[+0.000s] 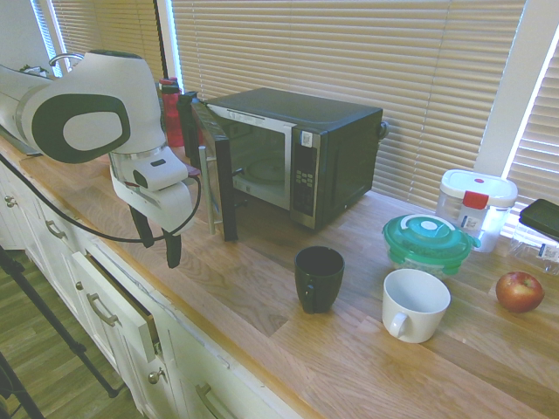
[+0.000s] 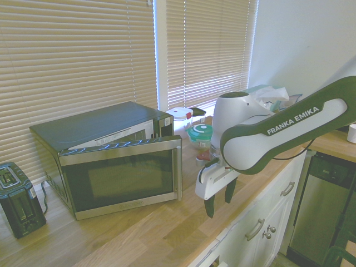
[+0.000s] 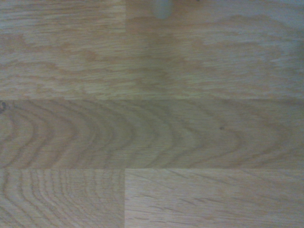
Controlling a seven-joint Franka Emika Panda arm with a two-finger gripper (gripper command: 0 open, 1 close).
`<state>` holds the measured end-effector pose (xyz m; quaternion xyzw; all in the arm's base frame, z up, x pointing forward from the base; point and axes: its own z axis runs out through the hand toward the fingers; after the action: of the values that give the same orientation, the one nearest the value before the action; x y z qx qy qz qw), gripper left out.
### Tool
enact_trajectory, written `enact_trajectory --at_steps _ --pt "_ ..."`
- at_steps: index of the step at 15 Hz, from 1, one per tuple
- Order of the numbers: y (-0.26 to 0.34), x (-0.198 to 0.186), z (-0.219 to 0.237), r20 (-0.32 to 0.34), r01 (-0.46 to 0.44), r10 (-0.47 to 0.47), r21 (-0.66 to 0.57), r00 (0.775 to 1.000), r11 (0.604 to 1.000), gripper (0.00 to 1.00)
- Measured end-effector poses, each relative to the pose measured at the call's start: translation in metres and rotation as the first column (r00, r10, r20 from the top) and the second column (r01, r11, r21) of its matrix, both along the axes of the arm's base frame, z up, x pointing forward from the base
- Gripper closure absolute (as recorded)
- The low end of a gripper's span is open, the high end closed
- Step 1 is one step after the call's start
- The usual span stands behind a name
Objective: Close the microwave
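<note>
On the wood counter, first exterior view: we see the microwave, door ajar, black mug and white mug nearby. Second exterior: our gripper is beside the door's handle, fingers apart, holding nothing. Wrist: counter planks, blurry.

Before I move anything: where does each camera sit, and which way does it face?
First exterior: above the counter's mug end, looking along it at the microwave's open doorway; arm enters from picture left, gripper showing.
Second exterior: above the counter's toaster end, facing the door's outer side; arm enters from picture right, gripper showing.
Wrist: on the wrist, close over the wooden counter; no robot parts evident.
Shared by both exteriors: microwave, green-lidded bowl, arm, gripper.
</note>
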<state>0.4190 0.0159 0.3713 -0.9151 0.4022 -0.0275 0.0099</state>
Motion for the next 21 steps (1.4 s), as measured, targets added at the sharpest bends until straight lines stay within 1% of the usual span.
enact_trajectory --at_steps 2,4,7,8,13,16,19,21 --pt "0.0 0.0 -0.001 -0.007 0.0 0.0 -0.005 1.0 1.0 0.0" --pt "0.007 0.002 0.006 0.01 -0.001 0.002 -0.034 1.0 0.999 0.0" --pt "0.026 0.013 0.035 0.073 -0.011 0.018 -0.091 0.997 0.996 0.0" --pt "0.034 0.017 0.045 0.084 -0.014 0.023 -0.108 0.996 0.994 0.0" --pt "0.072 0.028 0.09 0.106 -0.032 0.05 -0.168 0.993 0.985 0.0" --pt "0.095 0.034 0.109 0.107 -0.045 0.066 -0.191 0.992 0.981 0.0" --pt "0.114 0.041 0.117 0.088 -0.057 0.076 -0.205 0.993 0.977 0.0" --pt "0.123 0.053 0.12 0.073 -0.064 0.081 -0.208 0.994 0.976 0.0"
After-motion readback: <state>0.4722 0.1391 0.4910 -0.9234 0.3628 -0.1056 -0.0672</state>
